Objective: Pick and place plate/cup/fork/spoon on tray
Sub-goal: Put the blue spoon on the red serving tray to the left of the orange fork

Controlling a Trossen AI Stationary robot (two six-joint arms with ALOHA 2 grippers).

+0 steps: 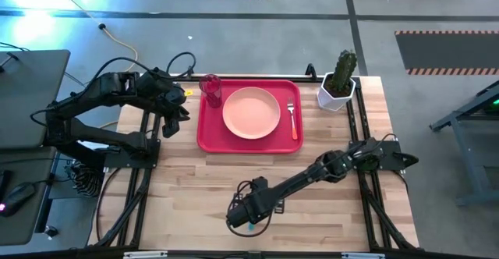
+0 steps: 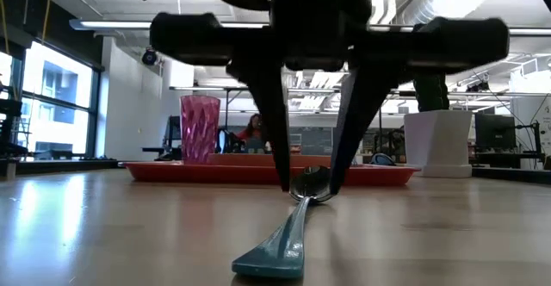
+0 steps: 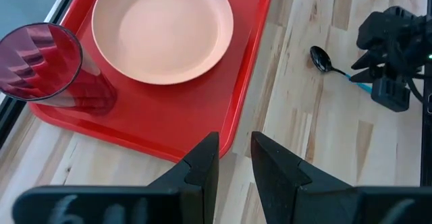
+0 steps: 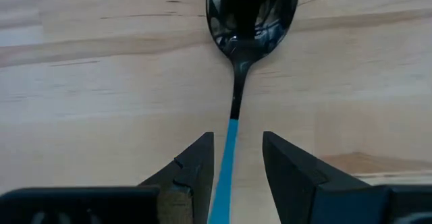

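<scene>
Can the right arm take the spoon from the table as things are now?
Probably yes. The right gripper hangs right over the spoon, its open fingers on either side of the teal handle, and nothing lies between them and the bare table.

Count: 1 tray (image 1: 204, 138), 1 plate (image 1: 251, 112), 1 cup (image 1: 210, 89), 1 fork (image 1: 292, 118), 1 spoon (image 4: 251, 11), 1 cactus pot (image 1: 337, 92), 2 arms.

Overhead camera looks straight down; low camera sits at tabletop; both share the spoon (image 2: 284, 234), toward six o'clock.
</scene>
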